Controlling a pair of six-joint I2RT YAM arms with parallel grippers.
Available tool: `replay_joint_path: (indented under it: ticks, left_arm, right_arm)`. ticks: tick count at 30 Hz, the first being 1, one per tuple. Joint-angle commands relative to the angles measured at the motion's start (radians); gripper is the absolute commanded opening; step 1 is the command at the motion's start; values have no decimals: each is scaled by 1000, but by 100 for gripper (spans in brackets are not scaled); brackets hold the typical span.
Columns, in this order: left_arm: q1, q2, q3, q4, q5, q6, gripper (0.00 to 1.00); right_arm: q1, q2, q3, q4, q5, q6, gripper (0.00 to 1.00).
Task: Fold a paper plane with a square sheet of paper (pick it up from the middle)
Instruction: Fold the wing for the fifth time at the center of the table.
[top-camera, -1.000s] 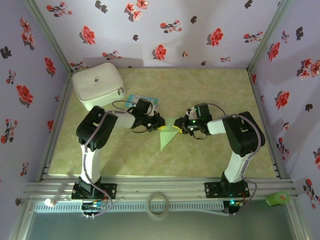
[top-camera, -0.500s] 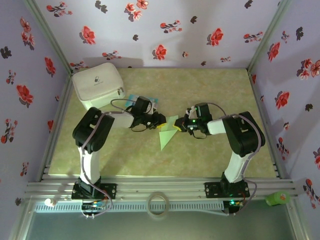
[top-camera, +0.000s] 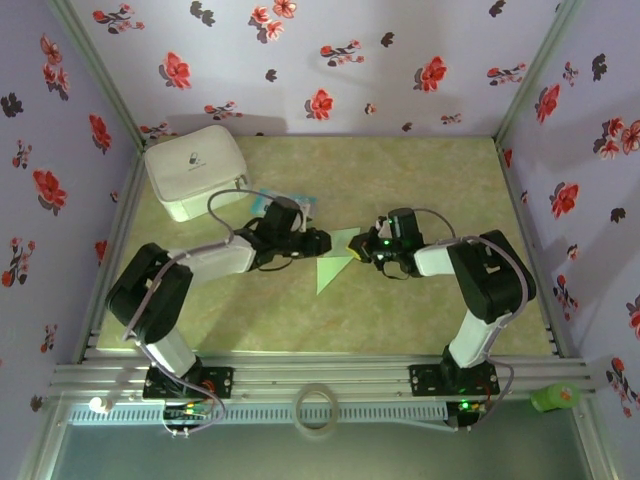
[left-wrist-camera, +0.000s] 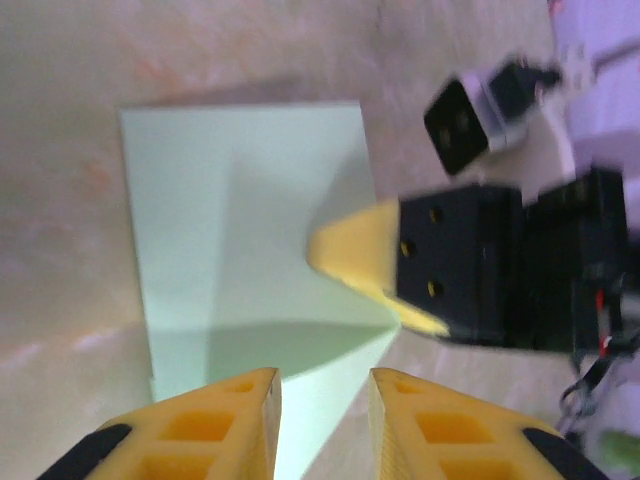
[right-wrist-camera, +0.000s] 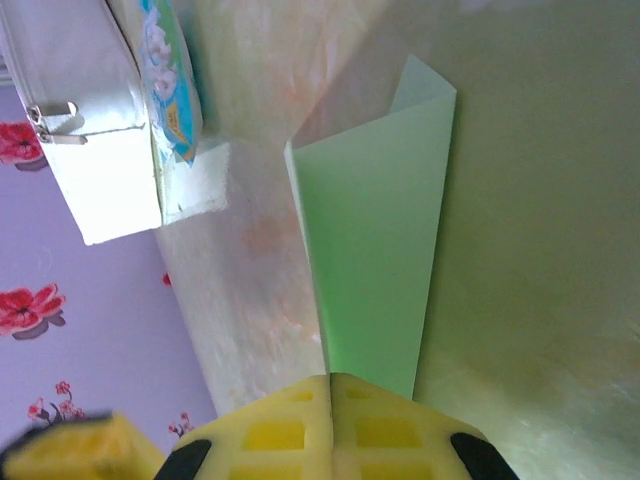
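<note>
**Mid-fold: crease step**

Paper (top-camera: 333, 263), partly folded, lay mid-table. The right gripper (top-camera: 357, 250) was closed, its tip down on the paper. The left gripper (left-wrist-camera: 325, 386) hovered over the near edge, narrowly parted and empty. Judged next: the left catches a free edge. The left wrist view showed the right tip's contact; the right wrist view showed the folded-over layer.

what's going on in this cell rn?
Both arms are working a pale green sheet of paper at the middle of the table; it is already creased into a narrower, pointed shape. The right gripper has its jaws shut on one edge of the sheet. The left gripper is over the opposite side with its jaws slightly apart, gripping nothing. A white pouch sits in the far left corner, apart from the arms.
</note>
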Motion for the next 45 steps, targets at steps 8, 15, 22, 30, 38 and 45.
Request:
replay_joint_path:
  ticks: [8,15,22,30,38,45]
  left_arm:
    - [-217,56,85,-266,-380,276,38]
    - [-270,133,159,-334,-498,321,43]
    - [-276,157,168,-335,-551,338,44]
    - [-290,183,177,-332,-571,354,45]
    - [-301,189,182,-331,-628,372,48]
    - [-324,194,191,-322,-654,407,51]
  right_arm:
    - [25,-64,0,-15,92,51,3]
    - [26,-75,2,-25,90,49,3]
    - [27,-74,5,-26,87,52,3]
    - [27,-71,7,-25,83,53,3]
    - [28,-69,9,-28,78,55,4]
    - [27,-70,11,-29,78,56,4]
